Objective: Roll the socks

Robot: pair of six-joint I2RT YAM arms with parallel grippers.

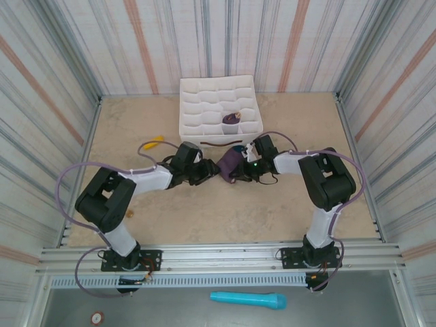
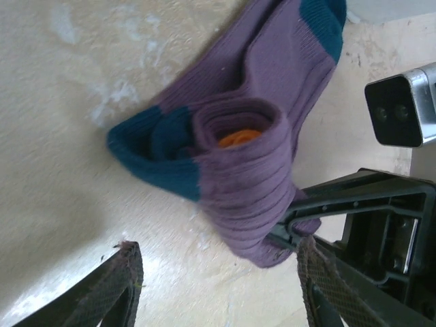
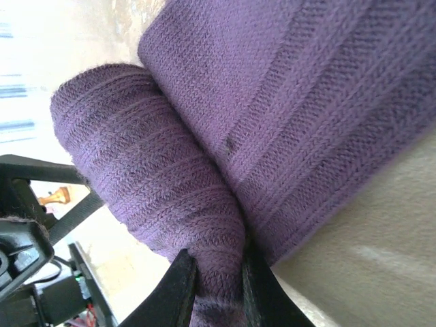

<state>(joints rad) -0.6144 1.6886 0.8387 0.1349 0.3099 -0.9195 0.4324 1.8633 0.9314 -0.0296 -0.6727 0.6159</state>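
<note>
The purple socks (image 1: 230,163) lie half rolled in the middle of the table between both arms. From the left wrist I see the roll (image 2: 238,170) end on, orange cuff at its core, teal heel beside it, teal toe further off. My left gripper (image 2: 216,283) stands open just short of the roll, nothing between its fingers. My right gripper (image 3: 218,283) is shut on the ribbed purple roll (image 3: 157,184), pinching a fold of it. Its dark fingers (image 2: 340,197) reach the roll from the right.
A white divided tray (image 1: 197,102) stands at the back centre, with a rolled purple pair (image 1: 231,121) in one cell. A small yellow-orange object (image 1: 151,144) lies at back left. A thin dark handle is on the front wall of the tray.
</note>
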